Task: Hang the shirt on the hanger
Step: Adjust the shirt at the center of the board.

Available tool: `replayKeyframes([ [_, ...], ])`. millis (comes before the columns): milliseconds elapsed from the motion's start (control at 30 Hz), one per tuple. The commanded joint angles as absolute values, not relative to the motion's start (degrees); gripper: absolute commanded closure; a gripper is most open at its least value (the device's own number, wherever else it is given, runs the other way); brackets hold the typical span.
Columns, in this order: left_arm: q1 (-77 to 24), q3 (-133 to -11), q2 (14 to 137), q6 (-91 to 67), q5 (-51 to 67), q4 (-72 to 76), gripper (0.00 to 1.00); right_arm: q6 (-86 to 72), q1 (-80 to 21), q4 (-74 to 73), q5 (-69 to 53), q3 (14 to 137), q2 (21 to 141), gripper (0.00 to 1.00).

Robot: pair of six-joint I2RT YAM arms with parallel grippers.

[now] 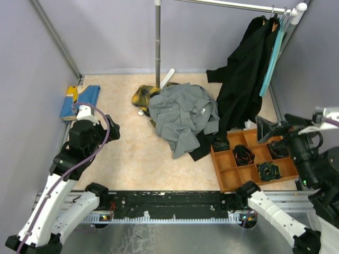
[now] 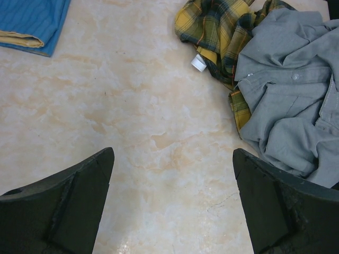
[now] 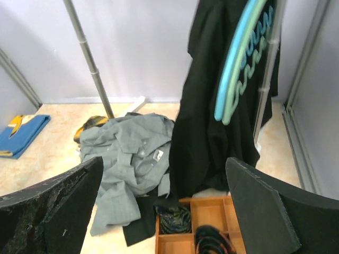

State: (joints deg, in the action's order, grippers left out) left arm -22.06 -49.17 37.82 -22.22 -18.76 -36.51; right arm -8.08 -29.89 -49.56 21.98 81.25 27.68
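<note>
Both empty: left gripper (image 2: 173, 159) and right gripper (image 3: 164, 164) have jaws wide apart. Shirt (image 2: 288, 100) is heaped ahead-right of left gripper. Hanger (image 3: 239, 74) hangs up ahead of right gripper, against black garment (image 3: 201, 106). Probably fetch hanger first: grab near hook, skip blue hanger (image 3: 225, 79) beside it.

**Both arms raised, jaws spread**

Left arm (image 1: 46, 203) rises from its base at the near edge and bends inward. The left gripper (image 2: 172, 153) points forward and slightly downward, fingers wide apart and holding nothing. Right arm (image 1: 275, 210) folds up at the right side. The right gripper (image 3: 163, 160) faces forward, fingers likewise wide apart and empty
</note>
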Motion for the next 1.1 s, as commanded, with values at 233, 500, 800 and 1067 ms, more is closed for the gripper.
replayKeyframes([
  [233, -22.4, -49.4, 37.3, -22.4, -18.5, -37.2, 0.01, 0.5, -29.2, -53.2, 1.1, 97.2, 55.5, 0.01],
  [500, -22.3, -49.0, 38.1, -22.3, -18.9, -36.6, 0.01, -3.3, -35.2, -44.6, 2.0, 90.3, 61.1, 0.01],
  [800, -22.4, -48.7, 41.1, -21.9, -17.7, -36.0, 0.01, -11.5, -40.1, -46.6, 8.4, 85.7, 75.1, 0.01],
  [1067, -22.4, -48.6, 41.1, -21.8, -17.1, -35.5, 0.01, -18.7, -40.1, -39.1, 15.0, 82.7, 86.5, 0.01],
])
